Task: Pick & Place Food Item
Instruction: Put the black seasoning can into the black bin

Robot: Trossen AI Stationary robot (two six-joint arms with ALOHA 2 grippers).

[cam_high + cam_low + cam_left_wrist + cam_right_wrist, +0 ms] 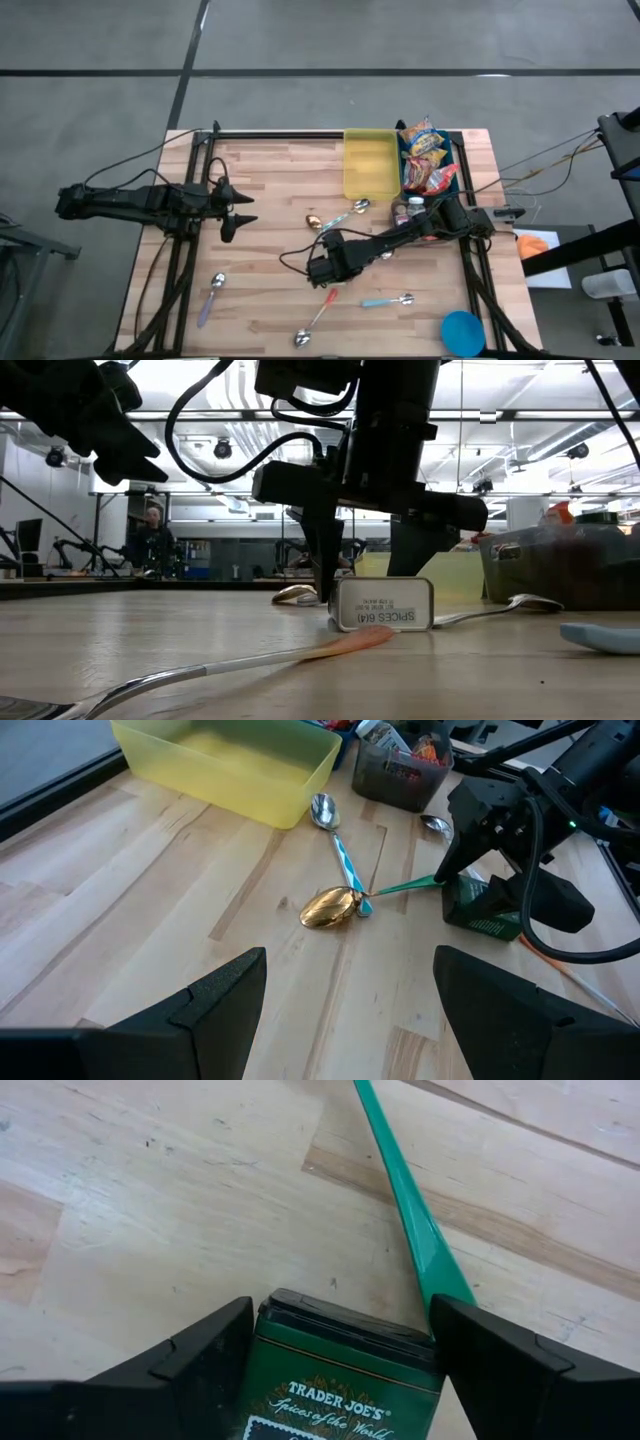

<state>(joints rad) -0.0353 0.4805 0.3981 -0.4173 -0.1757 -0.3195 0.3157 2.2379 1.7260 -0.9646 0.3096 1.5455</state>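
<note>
A green spice tin [340,1380] lies flat on the wooden table [270,180] near its middle, with its bottom end [381,605] facing the near edge. My right gripper [340,1320] reaches down over the tin and is shut on it. A green-handled spoon [415,1230] lies just beyond the tin. My left gripper [350,980] hangs open above the table's left side [240,215], well clear of everything. My right gripper pinches the tin between its two fingers, one on each long side [268,1342] at the lid end [350,1320]. The fingers [325,560] come steeply from above. The tin rests flat on the table.
A yellow bin [369,163] and a dark bin of snack packets [428,160] stand at the far edge. A gold spoon bowl [330,907], a blue-handled spoon [335,835] and other spoons [213,295] lie about. A blue bowl [462,330] sits near right.
</note>
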